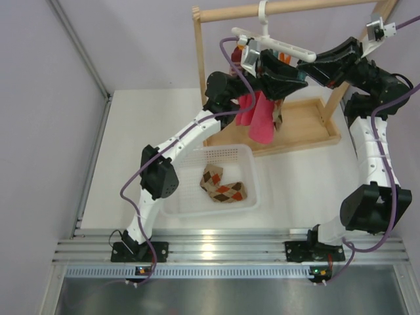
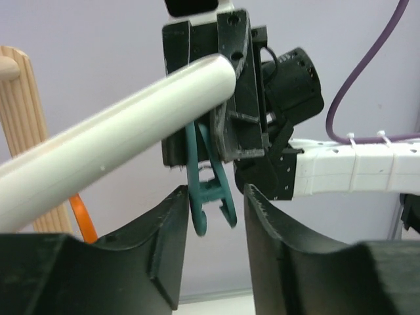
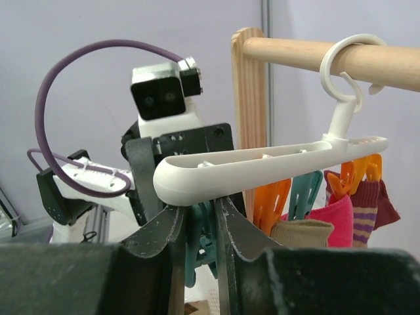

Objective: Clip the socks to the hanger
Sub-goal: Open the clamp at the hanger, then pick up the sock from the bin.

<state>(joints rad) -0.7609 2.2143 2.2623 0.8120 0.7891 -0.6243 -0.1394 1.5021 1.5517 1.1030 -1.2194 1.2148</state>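
Observation:
Tan argyle socks [image 1: 220,185] lie in a white basket [image 1: 248,155]. The white hanger [image 1: 275,42] hangs by its hook from the wooden rod; its bar also shows in the left wrist view [image 2: 118,138] and the right wrist view [image 3: 262,161]. My right gripper [image 3: 202,213] is shut on the top of the end teal clip [image 3: 195,246], just under the bar's tip. The clip's lower jaws [image 2: 211,197] stand spread apart. My left gripper [image 2: 215,191] is open and empty, its fingers on either side of that clip's lower end. Both grippers meet under the hanger in the top view [image 1: 285,72].
The wooden rack frame [image 1: 308,128] stands behind the basket. A pink cloth [image 1: 261,121], a maroon striped sock [image 3: 367,210] and a tan sock cuff [image 3: 300,231] hang from other clips. An orange clip [image 3: 270,200] hangs beside the held one.

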